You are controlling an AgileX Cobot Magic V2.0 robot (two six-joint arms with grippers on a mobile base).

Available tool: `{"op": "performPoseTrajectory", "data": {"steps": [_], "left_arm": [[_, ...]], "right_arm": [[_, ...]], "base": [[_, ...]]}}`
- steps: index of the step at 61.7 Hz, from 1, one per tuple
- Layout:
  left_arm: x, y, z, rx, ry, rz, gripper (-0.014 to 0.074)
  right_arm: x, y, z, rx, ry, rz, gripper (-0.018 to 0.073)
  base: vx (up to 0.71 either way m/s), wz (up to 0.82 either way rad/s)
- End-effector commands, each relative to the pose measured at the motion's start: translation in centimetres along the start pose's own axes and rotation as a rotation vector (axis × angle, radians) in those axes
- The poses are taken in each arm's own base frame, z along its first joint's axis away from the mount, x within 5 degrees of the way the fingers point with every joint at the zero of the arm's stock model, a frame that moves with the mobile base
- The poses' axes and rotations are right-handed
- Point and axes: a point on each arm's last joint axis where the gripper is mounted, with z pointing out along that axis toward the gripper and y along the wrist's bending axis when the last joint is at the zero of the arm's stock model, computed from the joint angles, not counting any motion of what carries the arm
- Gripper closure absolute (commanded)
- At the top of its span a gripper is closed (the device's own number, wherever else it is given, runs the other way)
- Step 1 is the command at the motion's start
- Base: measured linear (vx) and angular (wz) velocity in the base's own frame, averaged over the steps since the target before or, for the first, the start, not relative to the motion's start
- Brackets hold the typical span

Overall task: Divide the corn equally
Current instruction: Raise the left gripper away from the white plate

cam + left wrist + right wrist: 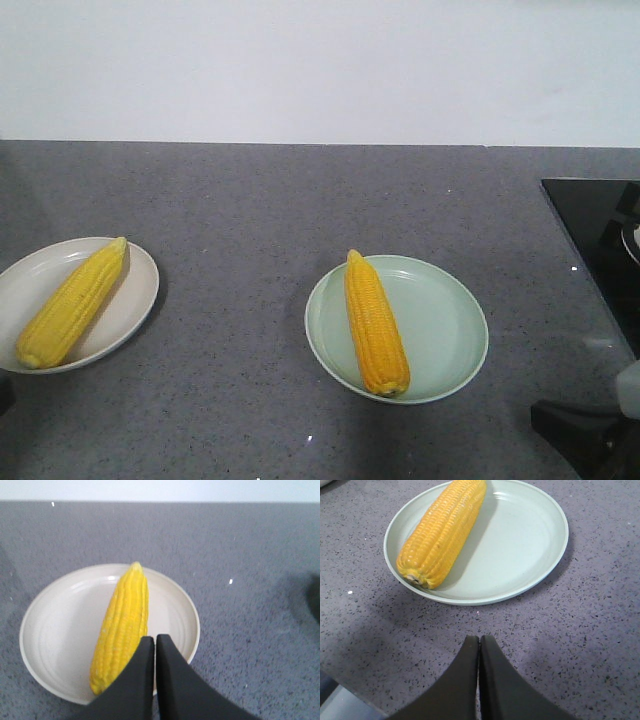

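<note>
On a speckled grey countertop (260, 220), two plates, well apart, each with one husked yellow corn cob. No brand, label or readable writing anywhere.

On the left, a cream plate (135, 290) with a pale yellow cob (72, 303) laid diagonally, tip toward the far right. Near the middle, a pale green plate (440, 325) with a deeper orange-yellow cob (375, 325) along its left side, tip pointing away.

Left gripper (155, 642) seen from its wrist camera: black fingers (142, 680) pressed together, empty, poised just above the near rim of the cream plate (50, 630), partly covering the blunt end of the cob (122, 627).

Right gripper (479, 642) likewise closed on nothing, fingers (465, 680) together, above bare counter (580, 630) just short of the green plate (530, 545), apart from its cob (442, 530).

In the front view: a white wall (320, 70) behind, a glossy black cooktop (595, 235) at the right edge, and a dark piece of the right arm (590, 430) at the lower right corner. Left fingertips shown only by the wrist views.
</note>
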Motion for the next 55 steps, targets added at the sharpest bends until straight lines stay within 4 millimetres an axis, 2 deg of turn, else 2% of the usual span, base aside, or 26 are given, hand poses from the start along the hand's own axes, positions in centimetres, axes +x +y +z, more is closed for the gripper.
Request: {"op": "performPoseTrajectory", "data": {"steps": [1,7,15,34,55], "left_arm": [[-1.7,-0.1,-1.6,-0.005,-0.147,0.014,0.0603],[-1.5,-0.2,-2.8,-0.010,-0.195,0.075,0.0603],[0.2,0.0,-3.4,-0.017,-0.225,0.087,0.0603],[5.2,0.9,-2.6,-0.054,-0.235,0.015,0.0603],[8.3,1.4,-2.6,-0.063,-0.321,-0.007,0.0603]], "right_arm": [[-1.1,-0.2,-0.4,0.021,-0.061,0.006,0.0565],[-1.1,-0.2,-0.4,0.021,-0.061,0.006,0.0565],[-1.1,-0.2,-0.4,0.021,-0.061,0.006,0.0565],[-1.1,-0.2,-0.4,0.021,-0.061,0.006,0.0565],[-1.1,-0.2,-0.4,0.021,-0.061,0.006,0.0565]], "base": [[0.00,0.00],[0.00,0.00],[0.00,0.00],[0.00,0.00],[0.00,0.00]]}}
